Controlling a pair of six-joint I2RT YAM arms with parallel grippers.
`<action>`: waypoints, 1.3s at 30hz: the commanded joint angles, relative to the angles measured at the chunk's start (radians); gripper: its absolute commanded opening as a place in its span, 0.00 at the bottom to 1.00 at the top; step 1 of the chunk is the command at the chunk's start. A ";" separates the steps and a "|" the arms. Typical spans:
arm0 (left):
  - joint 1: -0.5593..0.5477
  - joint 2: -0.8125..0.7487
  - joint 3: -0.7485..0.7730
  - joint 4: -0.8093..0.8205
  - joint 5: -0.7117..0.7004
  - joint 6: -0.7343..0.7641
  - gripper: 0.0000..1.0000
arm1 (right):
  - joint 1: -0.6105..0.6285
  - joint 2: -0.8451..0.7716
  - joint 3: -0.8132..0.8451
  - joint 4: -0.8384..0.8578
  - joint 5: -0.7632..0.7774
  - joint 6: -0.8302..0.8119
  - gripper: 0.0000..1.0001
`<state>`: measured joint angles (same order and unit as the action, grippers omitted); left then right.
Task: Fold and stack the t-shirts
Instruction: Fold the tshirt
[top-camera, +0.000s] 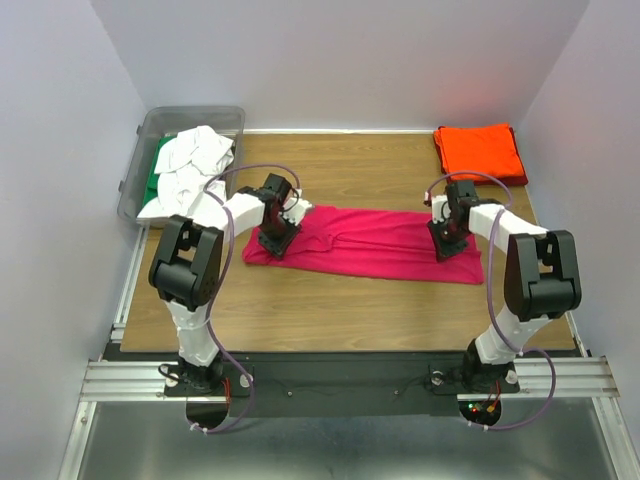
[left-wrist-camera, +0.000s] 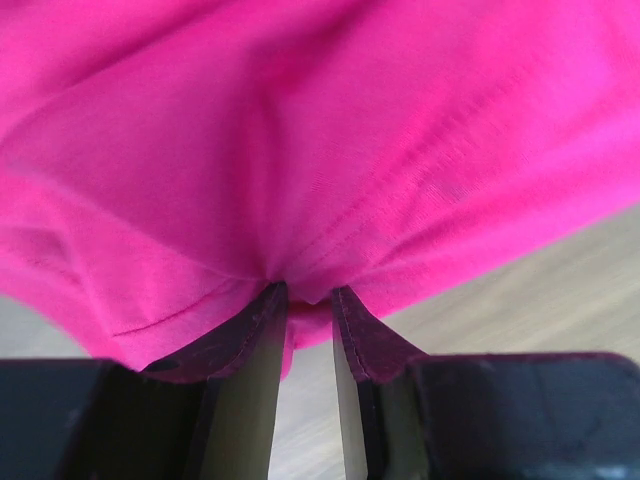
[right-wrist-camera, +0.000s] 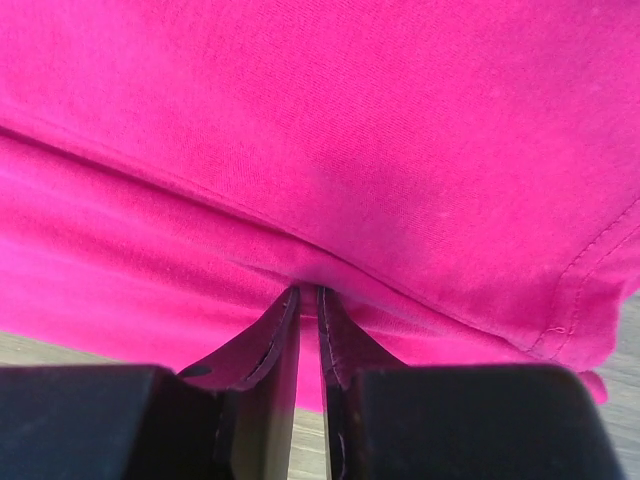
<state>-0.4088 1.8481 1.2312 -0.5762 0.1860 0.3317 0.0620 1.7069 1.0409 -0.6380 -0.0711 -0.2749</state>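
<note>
The left gripper (left-wrist-camera: 308, 297) and right gripper (right-wrist-camera: 308, 291) each pinch a fold of the magenta t-shirt (top-camera: 372, 242) — soft knit, stretched across the wooden table (top-camera: 340, 300). A folded orange t-shirt (top-camera: 479, 150) lies at the far right corner; white tees (top-camera: 195, 160) are heaped in the clear bin (top-camera: 148, 128) — far left.

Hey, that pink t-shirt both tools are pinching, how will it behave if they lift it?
The magenta-pink cloth t-shirt will likely sag floppily between the left tool and right tool, since it puckers at each pinch. It looks thin, so probably light. Unheld parts may drag across the wooden table.
</note>
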 joint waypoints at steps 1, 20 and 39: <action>0.050 0.103 0.165 -0.005 -0.105 0.134 0.36 | 0.005 -0.004 -0.106 -0.052 0.015 -0.058 0.18; 0.078 0.228 0.650 0.056 0.188 -0.020 0.40 | 0.013 -0.053 0.197 -0.226 -0.136 -0.124 0.18; 0.077 0.461 0.624 0.090 0.104 -0.200 0.38 | 0.185 0.149 0.050 -0.204 -0.284 -0.061 0.14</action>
<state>-0.3580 2.2276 1.7542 -0.4438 0.3424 0.1020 0.1703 1.8065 1.1488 -0.8501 -0.2447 -0.3725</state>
